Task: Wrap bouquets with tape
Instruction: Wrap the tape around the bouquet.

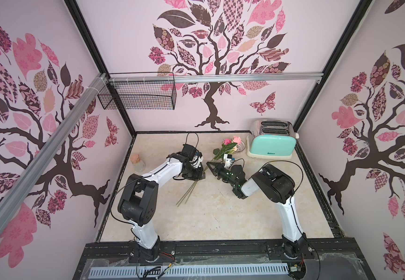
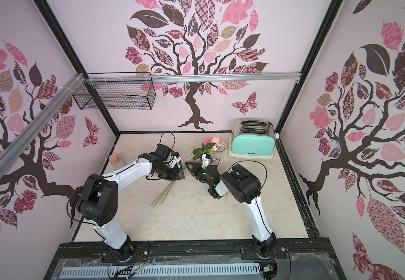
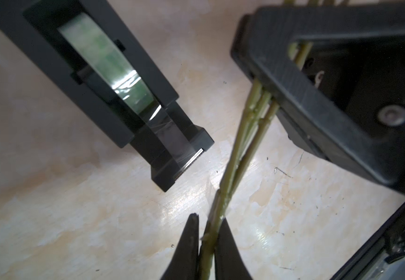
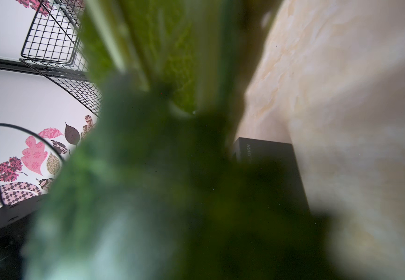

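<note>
The bouquet is held slanted over the table, pink and peach blooms toward the back, bare stem ends [image 1: 184, 196] toward the front. In the left wrist view my left gripper [image 3: 208, 218] is shut on the green stems [image 3: 242, 155], which run up between its two black fingers. Further up the stems my right gripper [image 1: 210, 167] is shut on them too, just below the leaves. The tape [image 3: 104, 55] sits in its black dispenser [image 3: 162, 150] on the table beside the stems, close to the left gripper. In the right wrist view blurred leaves [image 4: 148, 169] hide the jaws.
A mint toaster [image 1: 271, 143] stands at the back right with a white mesh bowl [image 1: 241, 145] beside it. A corked glass jar [image 1: 138, 163] is at the left edge. A black wire basket [image 1: 138, 94] hangs on the back wall.
</note>
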Robot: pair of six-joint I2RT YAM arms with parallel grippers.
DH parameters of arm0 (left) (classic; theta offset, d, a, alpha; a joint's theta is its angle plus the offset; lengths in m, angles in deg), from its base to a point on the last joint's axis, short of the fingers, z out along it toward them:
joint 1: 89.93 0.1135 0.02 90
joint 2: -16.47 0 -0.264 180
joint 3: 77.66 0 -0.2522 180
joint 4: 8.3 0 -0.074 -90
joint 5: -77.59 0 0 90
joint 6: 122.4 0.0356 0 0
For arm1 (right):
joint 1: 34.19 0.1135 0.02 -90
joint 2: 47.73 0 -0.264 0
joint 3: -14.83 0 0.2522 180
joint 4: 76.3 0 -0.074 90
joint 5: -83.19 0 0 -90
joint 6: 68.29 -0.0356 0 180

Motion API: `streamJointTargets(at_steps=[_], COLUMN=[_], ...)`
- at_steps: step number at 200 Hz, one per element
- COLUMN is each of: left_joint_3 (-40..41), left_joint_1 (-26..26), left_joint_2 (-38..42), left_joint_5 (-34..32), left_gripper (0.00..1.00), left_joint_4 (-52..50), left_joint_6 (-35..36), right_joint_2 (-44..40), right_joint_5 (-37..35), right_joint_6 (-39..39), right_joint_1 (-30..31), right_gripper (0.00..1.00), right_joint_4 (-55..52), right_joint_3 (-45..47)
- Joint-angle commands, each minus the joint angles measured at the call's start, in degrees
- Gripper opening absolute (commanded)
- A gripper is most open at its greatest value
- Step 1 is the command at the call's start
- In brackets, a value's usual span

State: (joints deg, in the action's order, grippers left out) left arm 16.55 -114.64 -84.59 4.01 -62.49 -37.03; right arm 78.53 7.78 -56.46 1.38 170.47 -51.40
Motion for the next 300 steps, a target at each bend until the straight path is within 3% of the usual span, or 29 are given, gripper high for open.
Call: streamJointTargets(at_steps=[1,17,55,84,108,180,238,275,300], left_joint_3=[-0.83,-0.58,-1.13,-1.23,-0.68,-1.08,-1.10,-0.49,0.04], left_joint_1=[-0.66,-0.78,-0.78,-0.87,-1.63,-5.35,-7.66,-8.35,-8.95], left_joint_2=[0.25,0.50,0.97,1.19,2.04,2.53,2.18,2.53,2.53], left_joint_5=[-7.11,-7.60,-9.48,-9.31,-9.90,-15.88,-19.64,-21.41,-22.16], left_gripper=[0.09,0.00,0.00,0.00,0.00,0.00,0.00,0.00,0.00], left_joint_4=[-3.34,-3.25,-3.09,-2.35,-1.17,0.43,1.26,1.76,2.48], left_joint_6=[0.68,0.91,2.16,4.59,6.82,11.04,14.10,15.47,16.39], right_joint_2=[-0.70,-1.08,-1.69,-3.04,-5.05,-10.08,-11.08,-9.86,-9.04], right_joint_5=[-1.32,-1.56,-1.08,0.06,1.28,5.32,6.27,8.32,9.93], right_joint_6=[-0.32,-0.29,-0.57,-1.86,-2.90,-2.01,-1.99,-2.47,-3.47], right_joint_1=[-0.05,-0.05,-0.06,-0.05,0.03,0.72,0.74,0.76,0.73], right_gripper=[0.00,0.00,0.01,0.32,0.47,0.47,0.41,0.27,0.24], right_joint_4=[4.11,4.32,4.16,1.42,-3.68,-25.37,-31.57,-35.32,-36.13], right_joint_3=[-1.56,-1.16,-0.75,-0.07,0.61,-2.03,-4.40,-7.43,-8.95])
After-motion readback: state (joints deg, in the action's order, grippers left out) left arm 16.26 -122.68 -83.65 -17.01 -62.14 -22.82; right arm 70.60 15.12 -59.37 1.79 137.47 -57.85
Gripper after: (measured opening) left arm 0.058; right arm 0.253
